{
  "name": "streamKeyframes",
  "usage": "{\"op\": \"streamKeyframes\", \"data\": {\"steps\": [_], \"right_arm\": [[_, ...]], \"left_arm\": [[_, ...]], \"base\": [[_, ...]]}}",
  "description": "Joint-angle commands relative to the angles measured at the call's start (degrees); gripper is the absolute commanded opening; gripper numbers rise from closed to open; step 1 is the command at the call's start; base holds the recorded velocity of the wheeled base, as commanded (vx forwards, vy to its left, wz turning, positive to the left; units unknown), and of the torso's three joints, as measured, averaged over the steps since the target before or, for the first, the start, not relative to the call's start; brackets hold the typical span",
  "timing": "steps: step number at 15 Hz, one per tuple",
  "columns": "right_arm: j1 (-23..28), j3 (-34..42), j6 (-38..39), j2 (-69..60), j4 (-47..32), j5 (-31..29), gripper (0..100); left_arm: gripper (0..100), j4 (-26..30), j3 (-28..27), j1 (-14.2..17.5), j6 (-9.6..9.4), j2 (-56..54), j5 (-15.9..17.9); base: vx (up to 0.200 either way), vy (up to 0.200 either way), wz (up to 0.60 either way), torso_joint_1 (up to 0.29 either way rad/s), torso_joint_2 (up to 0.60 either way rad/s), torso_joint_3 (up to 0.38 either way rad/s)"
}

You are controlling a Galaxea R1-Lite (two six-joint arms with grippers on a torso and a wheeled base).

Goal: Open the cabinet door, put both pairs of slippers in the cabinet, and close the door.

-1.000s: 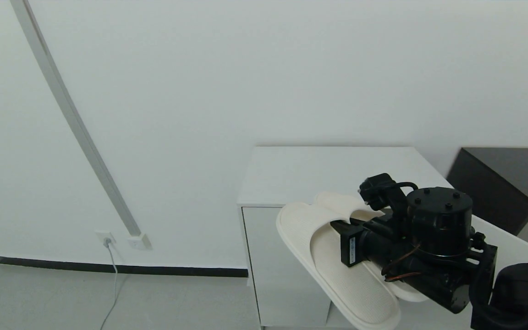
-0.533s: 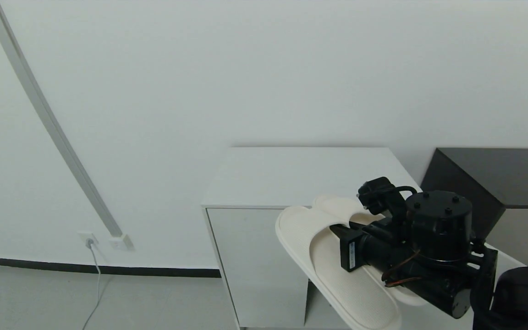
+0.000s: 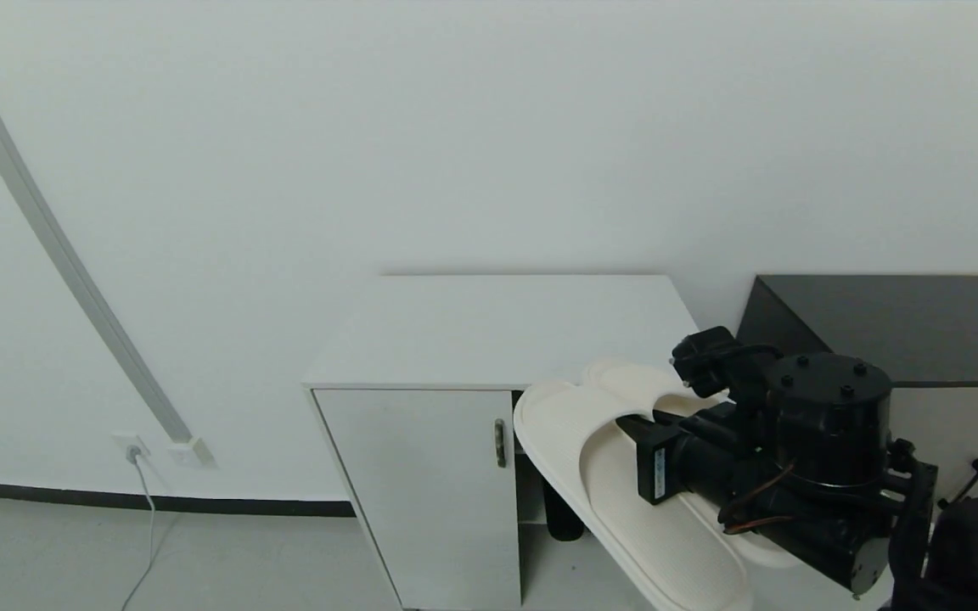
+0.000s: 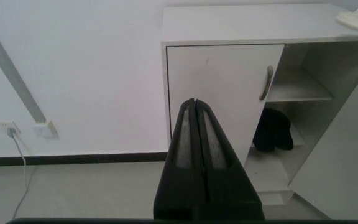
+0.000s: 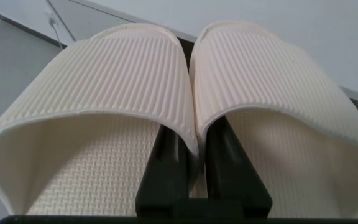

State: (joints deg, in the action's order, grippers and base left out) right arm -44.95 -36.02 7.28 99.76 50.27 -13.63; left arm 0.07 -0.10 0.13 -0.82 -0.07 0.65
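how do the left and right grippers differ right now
The left gripper is shut on nothing; the right gripper is shut on the cream slippers. The left gripper faces the closed cabinet door; the right gripper reaches under the slippers' straps. Both are black.

Behind the right pincer (image 3: 635, 431) is a white wall (image 3: 489, 127). Far left of it, a socket (image 3: 130, 445) sits above grey floor (image 3: 47, 552).
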Motion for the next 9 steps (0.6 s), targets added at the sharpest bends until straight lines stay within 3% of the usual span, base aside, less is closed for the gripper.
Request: {"op": "streamKeyframes", "data": {"steps": [1,9], "right_arm": [[-0.1,0.1,0.0,-0.4,0.0,0.0,0],[-0.8,1.7,-0.2,-2.4,0.8,0.1,0]], "left_arm": [[0,0.0,0.0,0.0,0.03,0.1,0.0],[0,0.0,0.0,0.0,0.11,0.1,0.0]], "base": [[0.000,0.000,0.00,0.000,0.00,0.000],[0.000,0.000,0.00,0.000,0.00,0.000]]}}
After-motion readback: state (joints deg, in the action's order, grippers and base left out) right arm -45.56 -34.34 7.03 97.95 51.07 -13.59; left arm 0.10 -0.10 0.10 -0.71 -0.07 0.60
